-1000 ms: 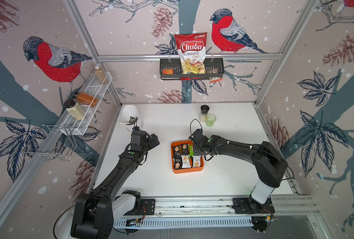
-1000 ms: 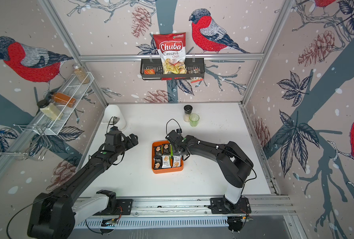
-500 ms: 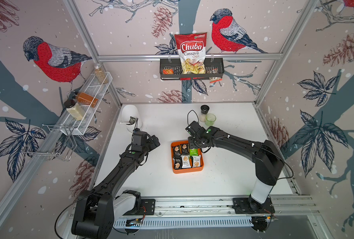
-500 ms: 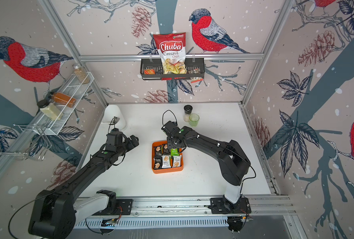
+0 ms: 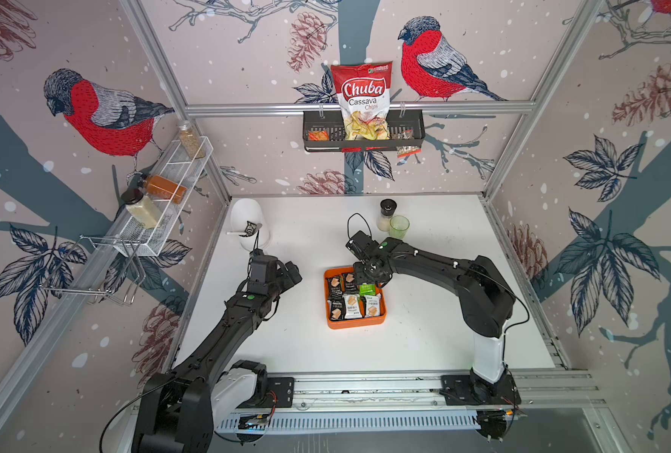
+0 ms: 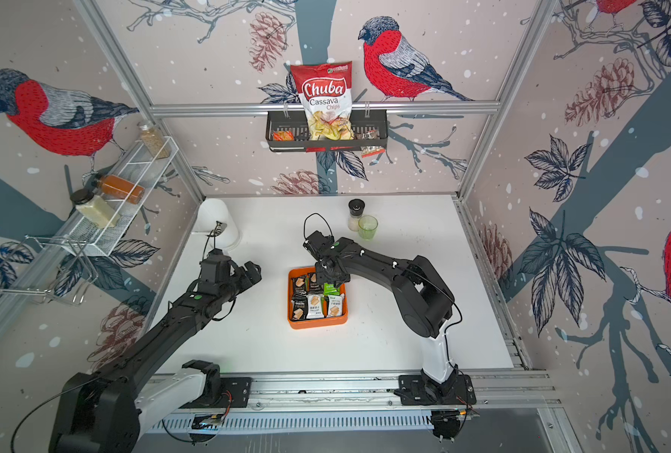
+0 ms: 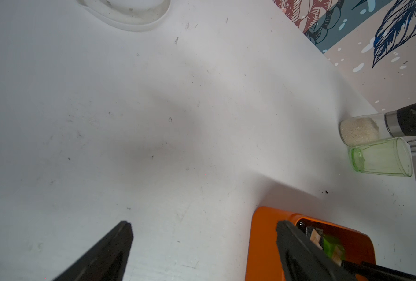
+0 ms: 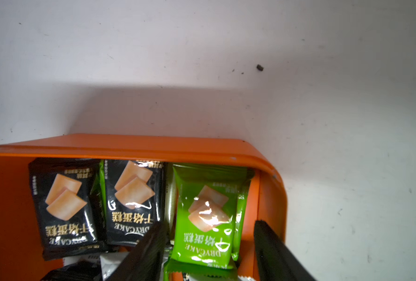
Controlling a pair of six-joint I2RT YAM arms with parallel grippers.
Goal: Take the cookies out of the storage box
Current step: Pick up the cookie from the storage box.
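Note:
The orange storage box (image 5: 355, 323) (image 6: 317, 324) sits mid-table, filled with cookies in black, green and white packets. A green packet (image 5: 367, 289) (image 8: 204, 211) lies in its far right corner beside two black ones (image 8: 63, 202) (image 8: 134, 194). My right gripper (image 5: 369, 274) (image 8: 209, 225) hovers over that corner, open, its fingers straddling the green packet with gaps on both sides. My left gripper (image 5: 292, 272) (image 7: 203, 223) hangs wide open above bare table just left of the box (image 7: 262, 233), holding nothing.
A green cup (image 5: 399, 226) and a salt shaker (image 5: 386, 213) stand behind the box. A white pot (image 5: 247, 223) is at the back left. A black wire basket (image 5: 412, 133) with a Chuba bag hangs on the back wall, and a wire spice shelf (image 5: 161, 196) on the left wall.
My right gripper has shifted toward the box's far edge and its jaws have widened, uncovering the green packet. The left arm has stayed almost still.

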